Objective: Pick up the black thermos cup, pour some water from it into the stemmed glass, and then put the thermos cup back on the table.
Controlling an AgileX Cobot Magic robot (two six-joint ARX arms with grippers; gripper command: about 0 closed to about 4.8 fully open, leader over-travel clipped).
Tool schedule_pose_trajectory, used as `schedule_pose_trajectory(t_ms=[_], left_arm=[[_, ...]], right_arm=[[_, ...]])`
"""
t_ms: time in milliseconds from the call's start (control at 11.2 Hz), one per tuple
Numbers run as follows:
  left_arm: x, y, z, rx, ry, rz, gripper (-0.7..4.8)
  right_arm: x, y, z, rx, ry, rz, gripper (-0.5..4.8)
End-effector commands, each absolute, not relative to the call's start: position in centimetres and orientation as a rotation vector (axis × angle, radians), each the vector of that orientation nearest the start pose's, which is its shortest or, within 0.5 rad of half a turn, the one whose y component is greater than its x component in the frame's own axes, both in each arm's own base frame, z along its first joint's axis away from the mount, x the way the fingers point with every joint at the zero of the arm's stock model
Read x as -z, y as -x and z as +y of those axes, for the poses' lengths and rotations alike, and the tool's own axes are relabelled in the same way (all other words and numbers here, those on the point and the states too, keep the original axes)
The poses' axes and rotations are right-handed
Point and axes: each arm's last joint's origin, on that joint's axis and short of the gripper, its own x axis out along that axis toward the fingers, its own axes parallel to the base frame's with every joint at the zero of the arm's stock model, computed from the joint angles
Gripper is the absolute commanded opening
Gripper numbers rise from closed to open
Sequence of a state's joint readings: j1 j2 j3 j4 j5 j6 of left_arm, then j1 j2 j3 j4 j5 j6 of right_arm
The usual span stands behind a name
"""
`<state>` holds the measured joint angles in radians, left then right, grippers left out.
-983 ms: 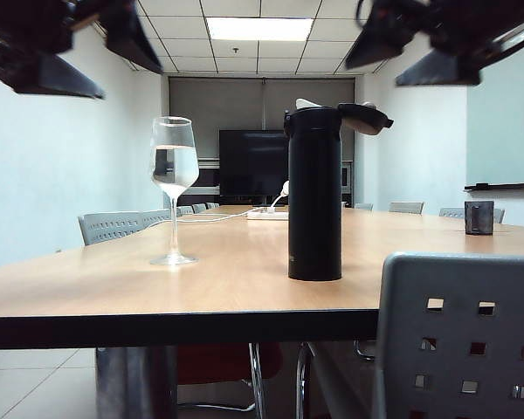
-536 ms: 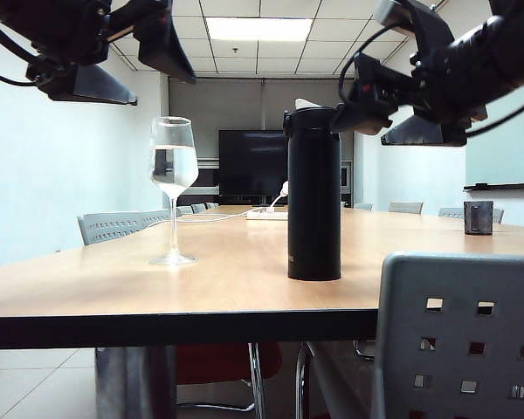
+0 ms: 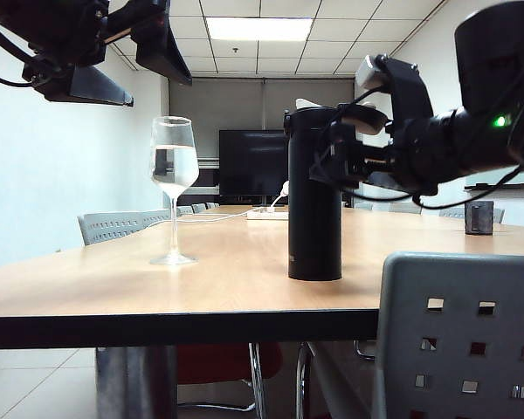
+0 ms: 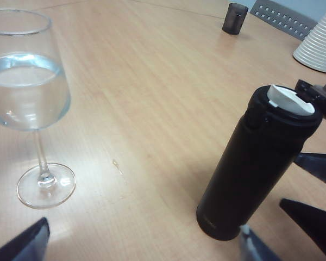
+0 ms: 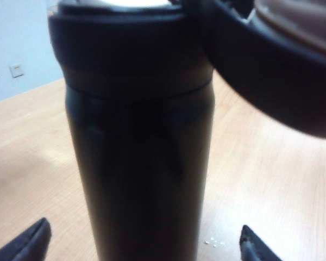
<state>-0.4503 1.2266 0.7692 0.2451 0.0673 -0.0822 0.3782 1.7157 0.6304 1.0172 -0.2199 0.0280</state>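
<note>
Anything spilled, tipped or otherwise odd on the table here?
Only a little wetness stands out. The tall matte black thermos cup stands upright with its flip lid open, the clear stemmed glass stands upright holding water, and the light wood-grain table shows a small wet streak between them.

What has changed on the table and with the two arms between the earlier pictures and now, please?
The right gripper has come down from the top right corner to the upper part of the black thermos cup, jaws open on either side, nothing gripped. The left gripper, open, shifted slightly right early on and now hangs above the stemmed glass. Cup and glass stand unmoved on the table.
</note>
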Motion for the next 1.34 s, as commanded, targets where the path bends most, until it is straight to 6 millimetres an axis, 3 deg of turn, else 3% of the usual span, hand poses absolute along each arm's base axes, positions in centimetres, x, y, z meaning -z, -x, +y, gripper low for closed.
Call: schedule_pose_trajectory(t_ms=[89,536,983,1340], left_arm=[[-27.8,-24.4,-12.0,0.504,0.036,0.227,4.79],[-27.8,-24.4,-12.0,0.503,0.036,0.227,4.79],[-27.8,-24.4,-12.0,0.503,0.035,0.229,4.79],[-27.7,-24.4,-12.0,0.503,0.034,0.236,4.79]], right_arm=[[-16.9,-30.4,12.8,-0.609,-0.023,0.028,4.79],[-17.8,-32.2,13.6,-0.625,-0.027,-0.013,4.79],[-17.1,-32.7,15.5,-0.678,-0.052,0.008,4.79],[-16.6,-33.0,15.8,-0.662,-0.05,0.024,4.79]])
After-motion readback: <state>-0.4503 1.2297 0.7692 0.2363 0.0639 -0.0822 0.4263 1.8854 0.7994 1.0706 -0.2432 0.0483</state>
